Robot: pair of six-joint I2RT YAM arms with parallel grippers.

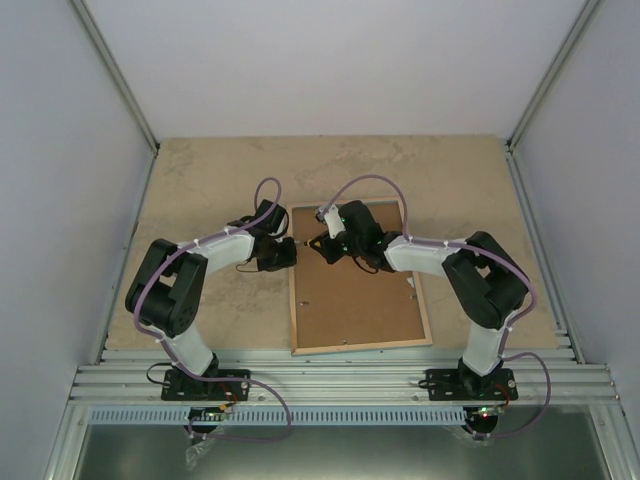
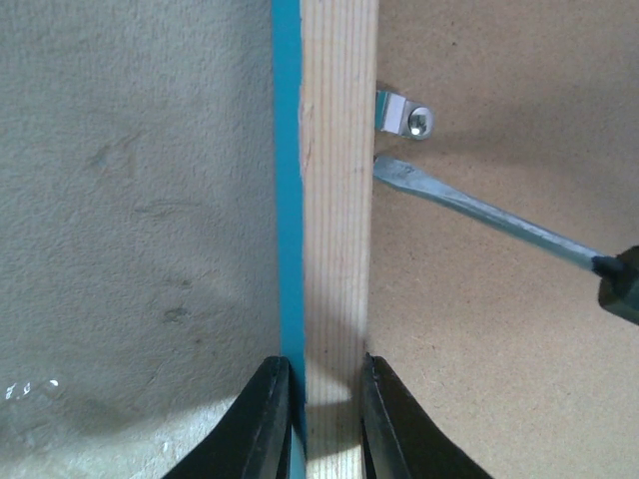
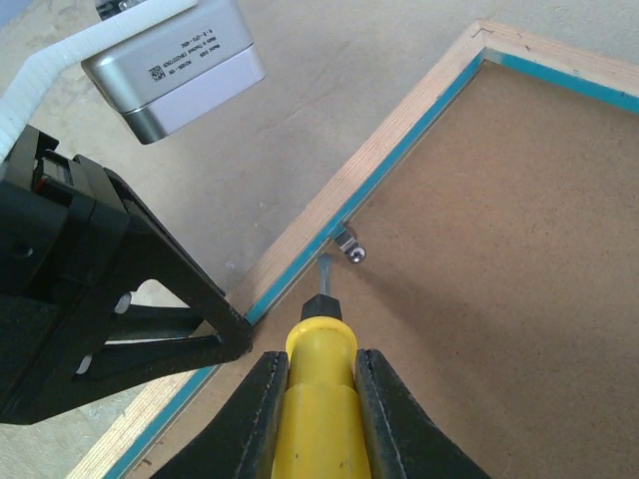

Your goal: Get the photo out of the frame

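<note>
The frame (image 1: pixel 293 290) lies face down on the table, its light wood rim (image 2: pixel 334 200) up and its turquoise edge (image 2: pixel 288 200) showing. The brown backing board (image 1: pixel 355 300) fills it, so the photo is hidden. My left gripper (image 2: pixel 327 374) is shut on the frame's left rim, one finger on each side. My right gripper (image 3: pixel 321 369) is shut on a yellow-handled screwdriver (image 3: pixel 319 409). The screwdriver's blade (image 2: pixel 469 205) reaches to the rim's inner edge just beside a small metal tab (image 3: pixel 349 246) that lies over the board.
The beige tabletop (image 1: pixel 200 190) surrounds the frame, with grey walls on three sides. Both arms meet over the frame's upper left part. The left arm's black gripper (image 3: pixel 150 289) and wrist camera (image 3: pixel 175 65) stand close to the left of the screwdriver.
</note>
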